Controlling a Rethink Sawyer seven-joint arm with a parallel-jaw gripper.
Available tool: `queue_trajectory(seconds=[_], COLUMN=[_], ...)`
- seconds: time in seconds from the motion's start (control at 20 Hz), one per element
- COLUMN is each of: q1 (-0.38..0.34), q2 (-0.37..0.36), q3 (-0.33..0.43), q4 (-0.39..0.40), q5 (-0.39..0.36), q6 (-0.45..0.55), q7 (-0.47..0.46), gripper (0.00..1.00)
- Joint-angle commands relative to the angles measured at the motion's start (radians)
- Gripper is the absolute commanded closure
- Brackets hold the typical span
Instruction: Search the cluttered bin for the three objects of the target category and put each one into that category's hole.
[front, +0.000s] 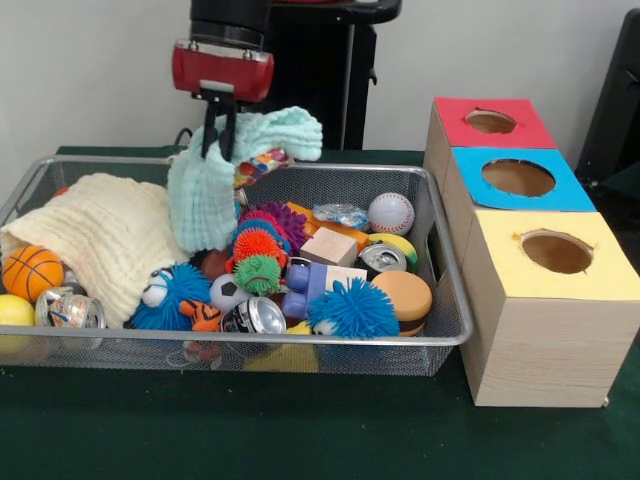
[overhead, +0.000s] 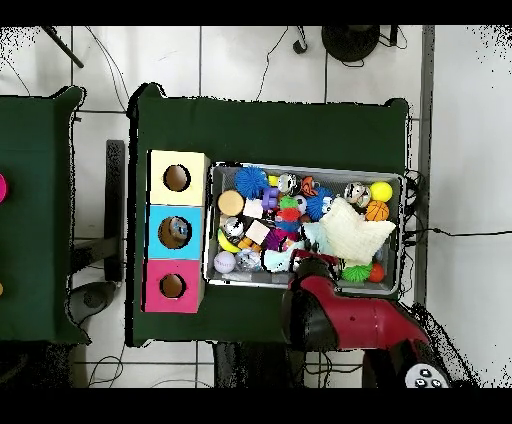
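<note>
Front view — gripper clenched on mint cloth, lifted above wire bin crammed with balls, cans.

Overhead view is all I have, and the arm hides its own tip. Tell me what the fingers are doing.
Observer: The gripper has its fingers closed on a mint-green cloth, held up above the bin.
Operator: Say whether the cloth is clear of the toys.
Observer: It is not. Its lower edge hangs down to the orange spiky ball, right beside the cream cloth.
</note>
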Motion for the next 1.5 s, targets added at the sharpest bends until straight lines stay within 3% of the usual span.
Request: queue_trajectory(seconds=[0.05, 0.35, 0.85, 1.2, 1.5], q1=[-0.078, -0.046, -0.088, -0.081, -0.117], q2=[-0.110, -0.150, -0.172, -0.131, -0.083], q3=[0.181, 0.158, 0.246, 0.244, 0.292], q4=[-0.126, -0.140, -0.158, -0.191, -0.214], q5=[-0.111, -0.156, -0.180, -0.211, -0.244], q6=[0.132, 0.118, 0.161, 0.129, 0.110], q7=[-0.116, -0.086, -0.100, -0.074, -0.076], gripper=[1.00, 1.00, 1.00, 1.00, 1.00])
